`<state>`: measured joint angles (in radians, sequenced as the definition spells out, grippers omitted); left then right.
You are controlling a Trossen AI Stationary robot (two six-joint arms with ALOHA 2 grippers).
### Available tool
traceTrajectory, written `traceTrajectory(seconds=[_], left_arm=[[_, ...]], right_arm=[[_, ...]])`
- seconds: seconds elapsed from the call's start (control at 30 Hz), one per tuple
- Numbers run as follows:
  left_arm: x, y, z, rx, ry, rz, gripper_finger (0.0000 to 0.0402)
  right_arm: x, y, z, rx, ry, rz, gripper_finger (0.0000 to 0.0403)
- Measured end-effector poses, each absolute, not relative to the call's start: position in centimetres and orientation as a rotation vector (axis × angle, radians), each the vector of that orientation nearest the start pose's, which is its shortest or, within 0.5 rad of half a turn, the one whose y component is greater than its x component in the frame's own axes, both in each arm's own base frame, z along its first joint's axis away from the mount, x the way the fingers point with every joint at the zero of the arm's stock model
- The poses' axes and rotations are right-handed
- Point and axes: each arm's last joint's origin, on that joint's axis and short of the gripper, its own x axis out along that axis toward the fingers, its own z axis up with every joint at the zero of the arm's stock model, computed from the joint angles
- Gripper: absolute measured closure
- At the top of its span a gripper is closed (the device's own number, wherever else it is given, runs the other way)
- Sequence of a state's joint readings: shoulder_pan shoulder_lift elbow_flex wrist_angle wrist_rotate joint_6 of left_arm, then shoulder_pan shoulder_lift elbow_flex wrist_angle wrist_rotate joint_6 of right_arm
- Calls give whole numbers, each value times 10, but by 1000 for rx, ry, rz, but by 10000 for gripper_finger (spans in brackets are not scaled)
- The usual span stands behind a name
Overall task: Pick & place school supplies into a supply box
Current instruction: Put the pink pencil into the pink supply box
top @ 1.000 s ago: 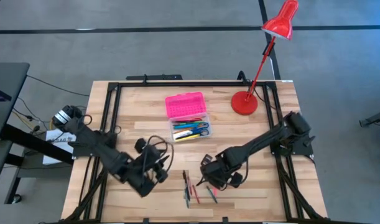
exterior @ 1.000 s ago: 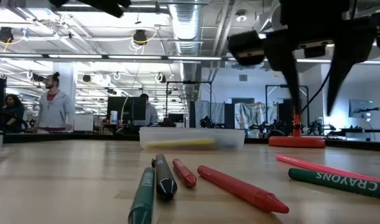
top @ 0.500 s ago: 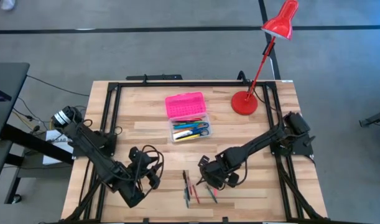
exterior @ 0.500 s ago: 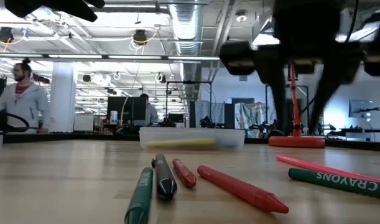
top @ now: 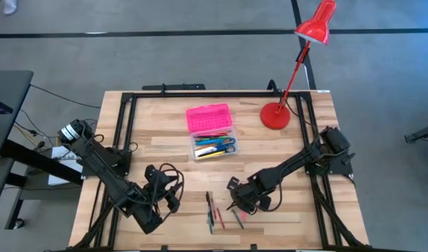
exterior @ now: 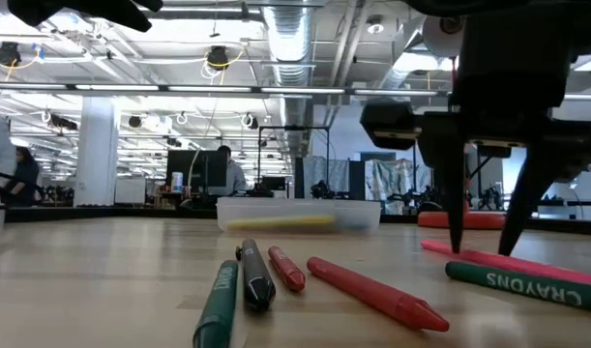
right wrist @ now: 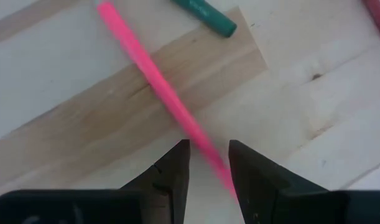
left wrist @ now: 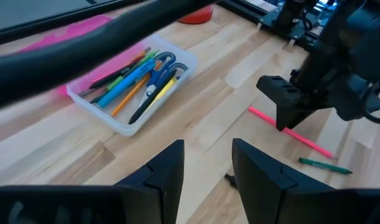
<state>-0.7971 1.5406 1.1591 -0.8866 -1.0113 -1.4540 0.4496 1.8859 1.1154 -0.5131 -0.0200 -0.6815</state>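
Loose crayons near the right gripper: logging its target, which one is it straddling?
The pink crayon; the right gripper's open fingers flank it, the green crayon lies beyond.

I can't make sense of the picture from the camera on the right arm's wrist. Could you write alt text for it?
The right pincer, its two dark fingers open, hangs just above a pink pen lying slantwise on the pale wooden table, the pen running down between the fingers. The end of a green crayon lies beyond it.
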Motion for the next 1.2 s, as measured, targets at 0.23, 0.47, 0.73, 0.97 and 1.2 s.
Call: traceTrajectory(seconds=[0.23, 0.47, 0.73, 0.97, 1.2], left_arm=[[219, -185, 252, -371, 449, 650, 274], [223, -179, 252, -370, 447, 672, 274], [224, -179, 252, -359, 455, 670, 274], [223, -178, 252, -350, 471, 672, 274], [221, -177, 251, -311, 489, 675, 274]], right_arm=[[308, 147, 127, -802, 1104, 795, 295], [310, 134, 124, -700, 1157, 746, 309], [309, 127, 122, -602, 1234, 699, 367], [306, 125, 122, -525, 1298, 626, 397], [307, 118, 122, -313, 1361, 437, 392]])
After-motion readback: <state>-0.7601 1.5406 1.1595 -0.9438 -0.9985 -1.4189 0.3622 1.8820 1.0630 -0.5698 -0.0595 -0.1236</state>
